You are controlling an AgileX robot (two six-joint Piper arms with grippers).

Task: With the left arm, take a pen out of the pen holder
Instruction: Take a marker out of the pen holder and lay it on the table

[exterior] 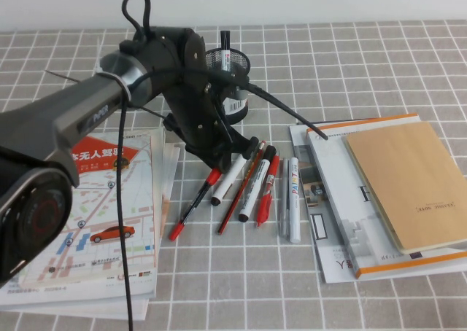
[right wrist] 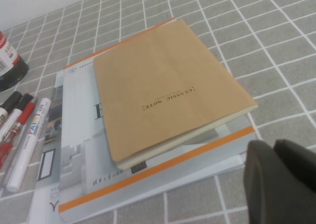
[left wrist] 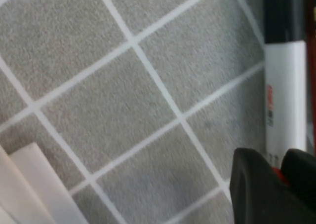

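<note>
Pen [left wrist: 284, 86], black-barrelled, red-ended, in left end effector [left wrist: 279, 169]

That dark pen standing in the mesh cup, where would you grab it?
Pinch the dark pen at its exposed top, coming straight down: it stands nearly upright above the pen holder. The left gripper sits low among the table pens; the right gripper hovers by the notebook.

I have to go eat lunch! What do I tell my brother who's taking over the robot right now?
Left gripper: shut on the end of a red-ended black pen, low over the table beside the loose pens.
Right gripper: shut, parked next to the brown notebook.
Pen holder: farther back, one dark pen standing in it.
Done: the red-ended pen is out of the holder.
Left: probably just let go and lift away.
</note>
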